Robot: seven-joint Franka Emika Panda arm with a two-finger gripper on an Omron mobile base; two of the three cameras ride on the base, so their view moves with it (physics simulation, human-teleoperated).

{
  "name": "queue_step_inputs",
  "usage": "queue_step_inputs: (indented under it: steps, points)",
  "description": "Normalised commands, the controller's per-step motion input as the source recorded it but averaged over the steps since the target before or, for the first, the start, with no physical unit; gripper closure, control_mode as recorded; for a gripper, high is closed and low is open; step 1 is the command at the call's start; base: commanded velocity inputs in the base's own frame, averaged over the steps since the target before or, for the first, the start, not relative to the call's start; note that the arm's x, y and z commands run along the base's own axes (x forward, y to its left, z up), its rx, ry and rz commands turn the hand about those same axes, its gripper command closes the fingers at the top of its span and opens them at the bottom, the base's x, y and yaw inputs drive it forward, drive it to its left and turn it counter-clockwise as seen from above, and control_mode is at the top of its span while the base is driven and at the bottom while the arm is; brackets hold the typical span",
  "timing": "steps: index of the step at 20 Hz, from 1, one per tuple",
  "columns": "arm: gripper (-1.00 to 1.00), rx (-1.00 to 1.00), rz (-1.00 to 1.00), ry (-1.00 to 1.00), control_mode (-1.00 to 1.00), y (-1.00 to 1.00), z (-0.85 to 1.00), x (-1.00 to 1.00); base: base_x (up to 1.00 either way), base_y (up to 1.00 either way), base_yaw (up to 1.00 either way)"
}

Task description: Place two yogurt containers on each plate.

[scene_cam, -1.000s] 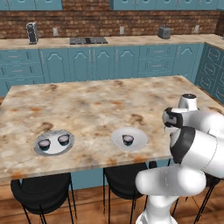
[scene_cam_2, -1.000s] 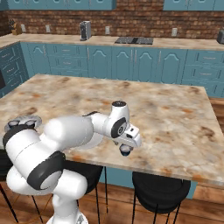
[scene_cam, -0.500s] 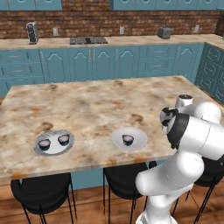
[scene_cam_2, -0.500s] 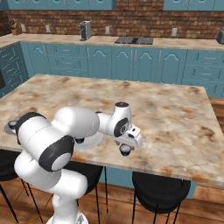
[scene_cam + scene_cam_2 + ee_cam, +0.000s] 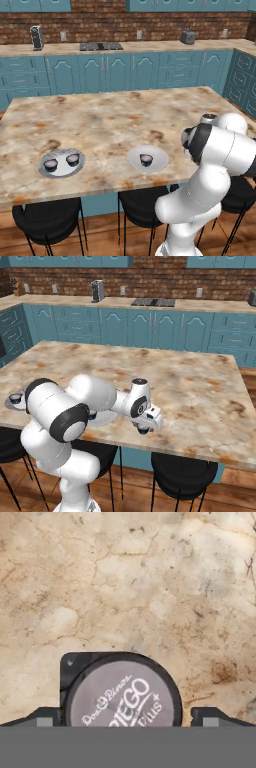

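Gripper (image 5: 128,718) sits low over marble worktop (image 5: 115,120), near its front edge. Fingers (image 5: 45,717) spread either side of yogurt cup (image 5: 122,697), pale lid with "Diego Plus" print right between them. Can't tell if they're actually touching it.

Left plate (image 5: 59,169) near front edge carries two cups (image 5: 50,164) side by side. Middle plate (image 5: 156,161) also near front edge, just one cup (image 5: 146,159) on it. Arm (image 5: 95,398) reaches across front of worktop.
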Motion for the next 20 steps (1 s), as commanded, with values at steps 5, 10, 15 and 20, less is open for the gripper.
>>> queue_step_inputs:
  steps: [5,10,15,20]
  points:
    - [-1.0,0.0,0.0,0.0,-1.0,0.0,-0.17,0.13,0.0,0.0,0.0]
    - [1.0,0.0,0.0,0.0,-1.0,0.0,-0.11,0.13,0.0,0.0,0.0]
    - [1.0,0.0,0.05,-0.01,-1.0,-0.01,0.01,-0.02,0.0,0.0,0.0]
    - [1.0,0.0,0.22,-0.1,-1.0,0.23,0.61,-0.14,0.0,0.0,0.0]
